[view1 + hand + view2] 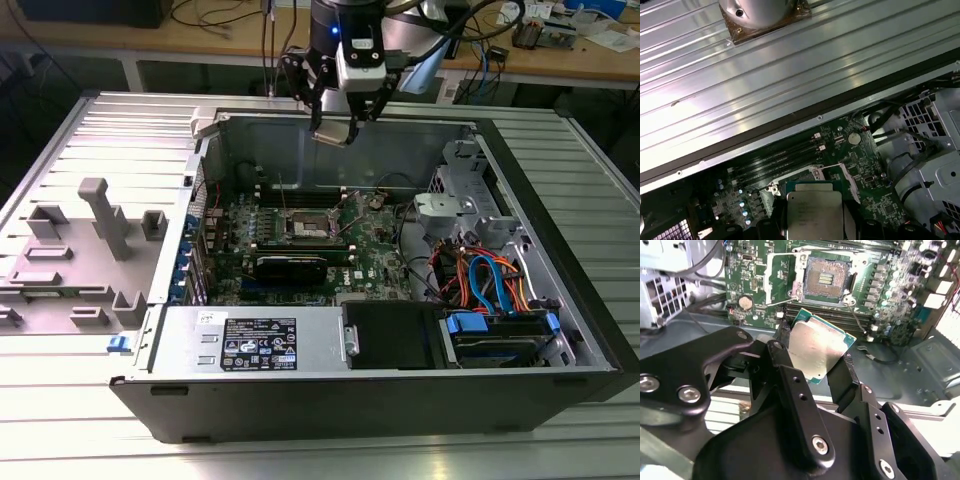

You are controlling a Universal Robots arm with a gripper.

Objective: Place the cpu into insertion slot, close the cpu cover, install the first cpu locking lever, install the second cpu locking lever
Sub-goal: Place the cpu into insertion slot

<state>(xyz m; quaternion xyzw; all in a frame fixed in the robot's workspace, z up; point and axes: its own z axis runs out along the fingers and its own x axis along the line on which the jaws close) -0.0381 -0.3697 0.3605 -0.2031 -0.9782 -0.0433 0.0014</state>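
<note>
In the second wrist view, the black fingers (790,377) of the gripper (816,352) are seen closest. They are pressed against two opposite edges of the cpu (816,342), so the chip is gripped tight between them. A flat pale face with a thin green rim is turned to this camera. The cpu is held tilted in the air and is touched by nothing but the fingers.

Past the chip, the insertion slot (827,279) is seen on the green motherboard (890,290), well apart from the cpu. Its pale contact field is left bare. The cpu cover (768,279) is swung open just beside the slot. A round coin battery (745,302) is set near that cover.

In the first wrist view, the cpu (815,212) is shown lower in the picture than the long black memory slots (775,160).

In the exterior view, the gripper (335,128) is hung above the back wall of the open computer case (300,405), with the cpu (332,133) at its tips. The insertion slot (310,230) is found lower down, inside the case. The case is laid on a ribbed metal table (300,460).
</note>
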